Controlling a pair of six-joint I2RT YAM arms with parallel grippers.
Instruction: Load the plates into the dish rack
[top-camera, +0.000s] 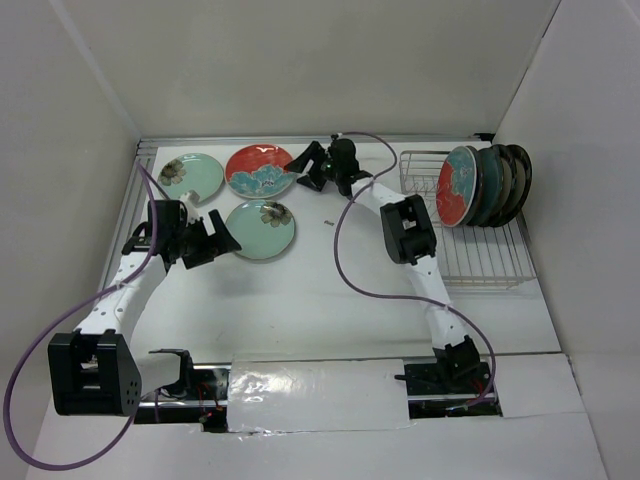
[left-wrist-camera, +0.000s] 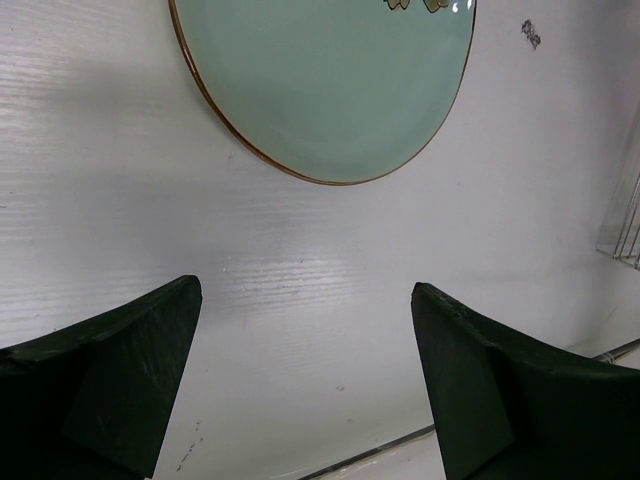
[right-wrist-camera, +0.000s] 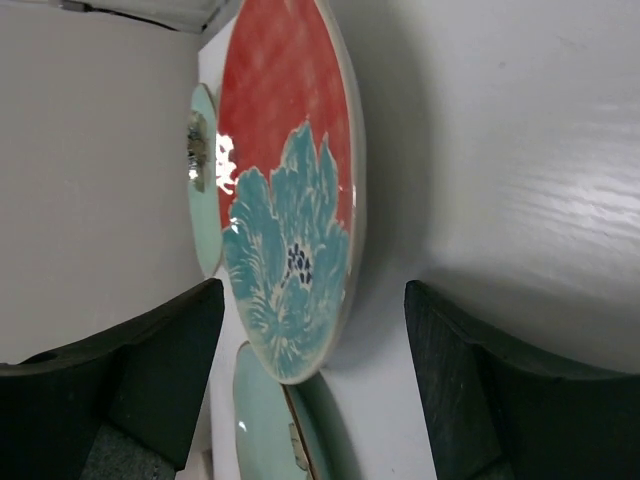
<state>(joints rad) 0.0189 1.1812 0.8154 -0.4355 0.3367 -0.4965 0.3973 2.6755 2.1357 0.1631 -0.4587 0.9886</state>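
**A:** Where was there room on the table (top-camera: 330, 300)?

**B:** Mostly in the near and middle stretch, bare white between the two arms. Walls (top-camera: 60, 150) closed in on the left, back and right. Three plates lay flat at the far left. A mint plate (top-camera: 190, 175) sat by the corner, the red plate (top-camera: 260, 170) lay beside it along the back edge, and a second mint plate (top-camera: 260, 230) lay just nearer than both.

**A:** And the dish rack (top-camera: 485, 260)?

**B:** At the far right, close to the right wall. A standing red plate (top-camera: 458, 187) was on edge at its far end, with dark plates (top-camera: 503, 185) packed behind it. The near rows of wire stood free.

**A:** How were the arms set?

**B:** The left arm ran forward up the left side and bent inward. The left gripper (top-camera: 228, 238) faced the second mint plate's left rim, just short of it. Its jaws were spread wide and held nothing.

**A:** The right one?

**B:** It stretched far back and leftward, with a purple cable (top-camera: 345, 255) looping off it. The right gripper (top-camera: 306, 170) pointed at the red plate's right rim. Its jaws were wide apart and gripped nothing. From the wrist, the plate's edge lined up with the gap ahead.
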